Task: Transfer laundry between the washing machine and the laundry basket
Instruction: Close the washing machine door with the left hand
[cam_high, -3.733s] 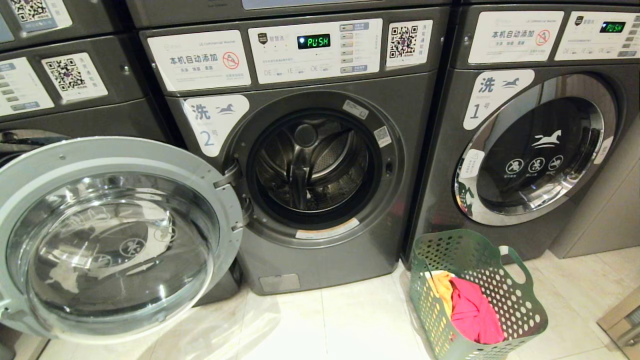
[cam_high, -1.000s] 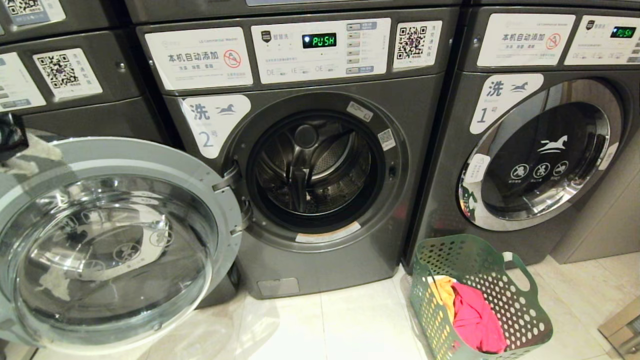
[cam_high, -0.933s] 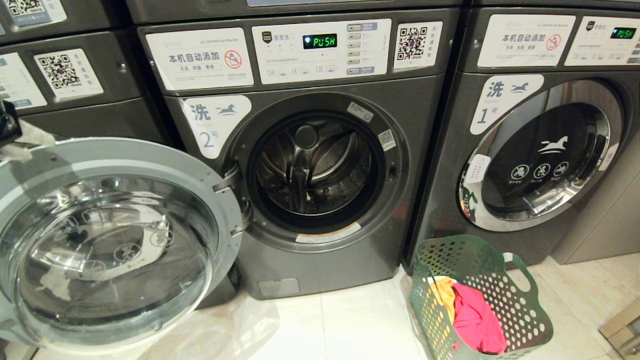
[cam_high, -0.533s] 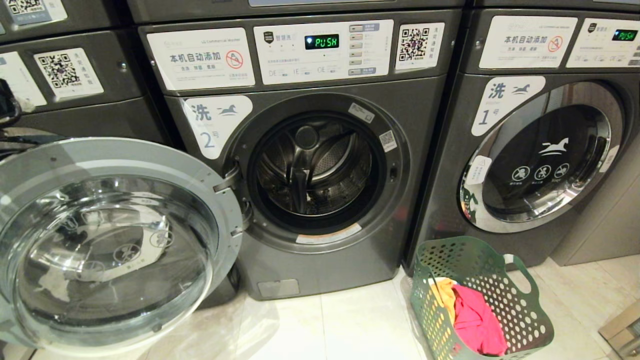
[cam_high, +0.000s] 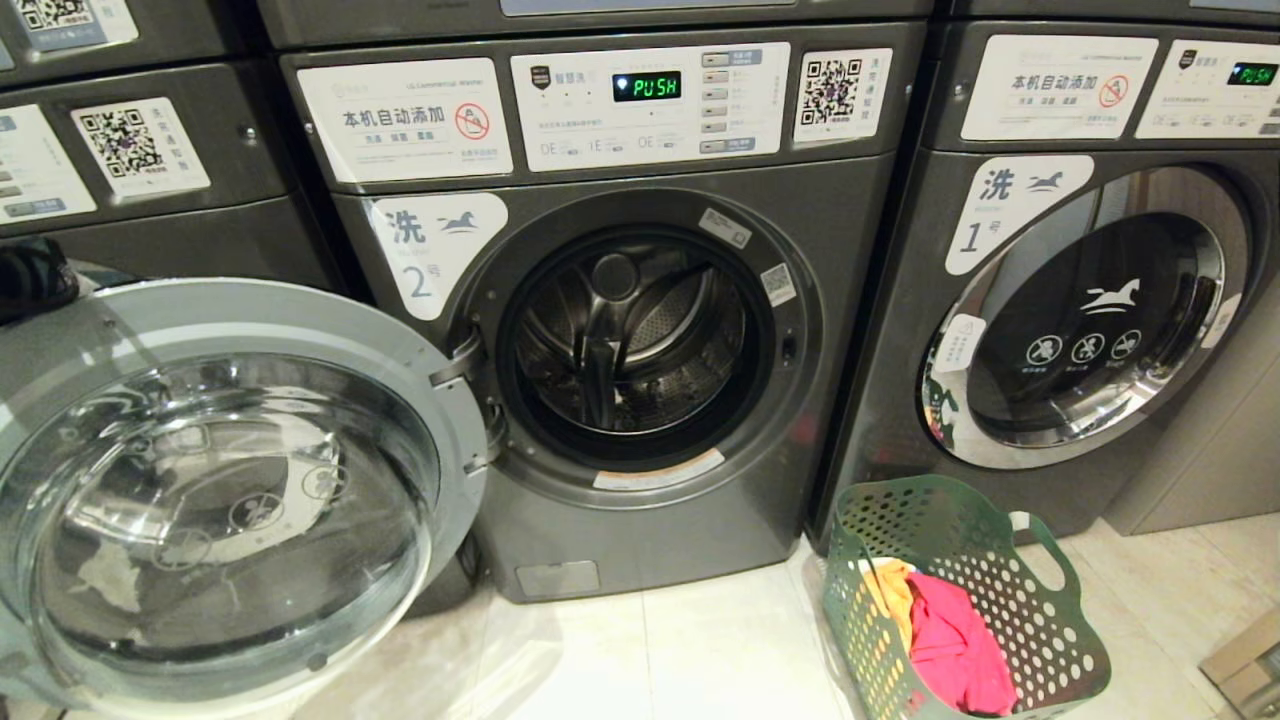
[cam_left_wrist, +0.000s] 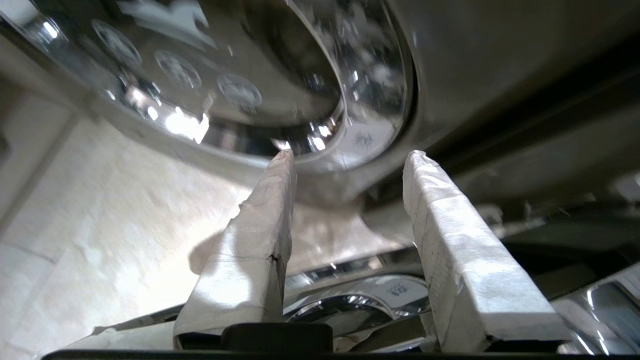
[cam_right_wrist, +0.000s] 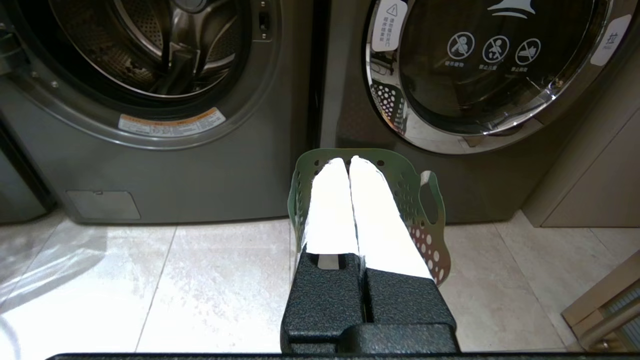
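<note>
The laundry basket (cam_high: 965, 600) stands at five o'clock, clothes (cam_high: 945, 635) inside; the right gripper (cam_right_wrist: 349, 167) hangs above it, fingers pressed together. At nine o'clock the left gripper (cam_left_wrist: 345, 165), spread and empty, faces the open door (cam_high: 215, 490). Farther, at twelve, the washing machine (cam_high: 625, 330) gapes empty: loading looks unstarted, so next comes reaching for the clothes.

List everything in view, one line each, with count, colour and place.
Washers: three, dark grey, in a row; middle one open with an empty drum.
Door: one, silver rim and glass, swung open on the left.
Basket: one, green, on the floor below the right washer.
Laundry: pink and yellow pieces, in the basket.
Floor: pale tiles.
Left gripper: white-wrapped fingers apart, empty, by the open door.
Right gripper: white-wrapped fingers together, above the basket.
</note>
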